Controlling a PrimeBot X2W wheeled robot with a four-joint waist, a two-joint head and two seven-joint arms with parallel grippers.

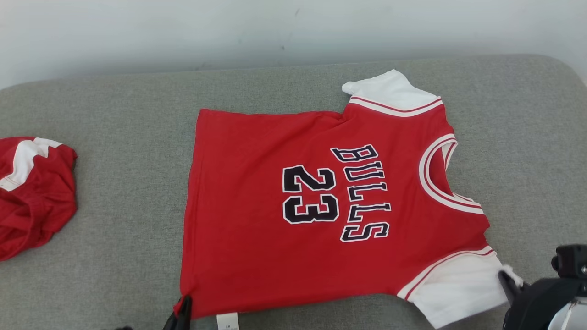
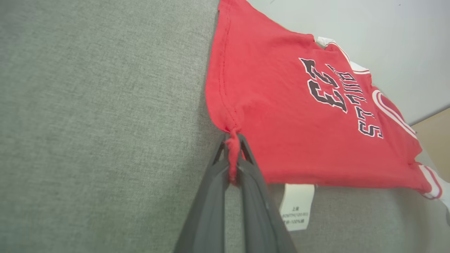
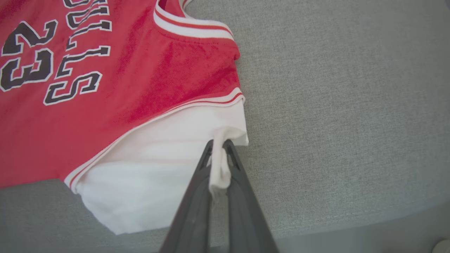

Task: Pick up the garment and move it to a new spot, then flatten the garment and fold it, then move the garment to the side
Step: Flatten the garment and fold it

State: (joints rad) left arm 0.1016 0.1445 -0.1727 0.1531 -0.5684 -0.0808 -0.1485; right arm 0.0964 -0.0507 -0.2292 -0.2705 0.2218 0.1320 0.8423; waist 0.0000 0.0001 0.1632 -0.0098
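Jersey [image 1: 257,220] lies spread flat on the grey cushion [image 1: 114,114], print up, collar toward the cushion's right end. Left gripper [image 2: 232,137], mostly cut off at the cushion's near edge, is clamped on the red hem corner [image 2: 228,123]; right gripper [image 3: 218,144] is clamped on the white sleeve [image 3: 147,168]. Crumpled red cloth [image 1: 34,201] at the cushion's left end is partly cropped.

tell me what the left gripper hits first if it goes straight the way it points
The red jersey itself: the left gripper is shut on its hem corner, so going on would probably just bunch that hem along the gray cushion.
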